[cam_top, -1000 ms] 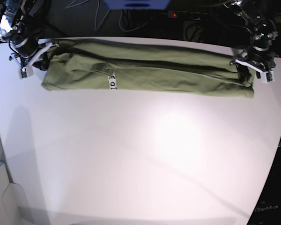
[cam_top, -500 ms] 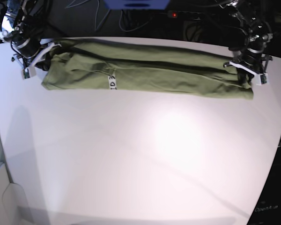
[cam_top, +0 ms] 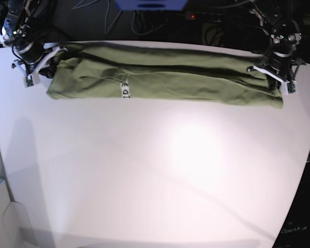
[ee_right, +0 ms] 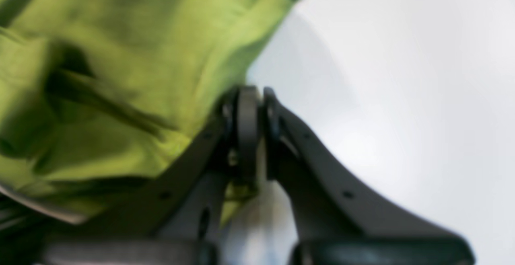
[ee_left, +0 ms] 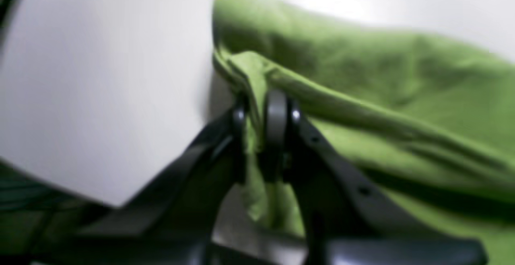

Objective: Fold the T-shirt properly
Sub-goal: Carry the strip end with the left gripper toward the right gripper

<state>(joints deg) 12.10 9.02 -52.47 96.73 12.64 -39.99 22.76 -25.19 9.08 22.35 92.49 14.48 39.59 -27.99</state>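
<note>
Stretching T-shirt [cam_top: 165, 77] along far edge of white table [cam_top: 155, 170], both grippers pinching its ends.
Near side: wide bare tabletop w/ room to move. Far left: right gripper [ee_right: 252, 108] clamped on cloth edge; far right: left gripper [ee_left: 263, 112] clamped on bunched fold. White tag [cam_top: 125, 89] left of centre. Wrist views blurred; arms cut off at top.

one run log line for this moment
olive-green cotton T-shirt: long folded band on white table | left claw: shut on one end | right claw: shut on other end

Bright glare patch on white table [cam_top: 196, 150], dark background, curved edges, both wrist views blurred
</note>
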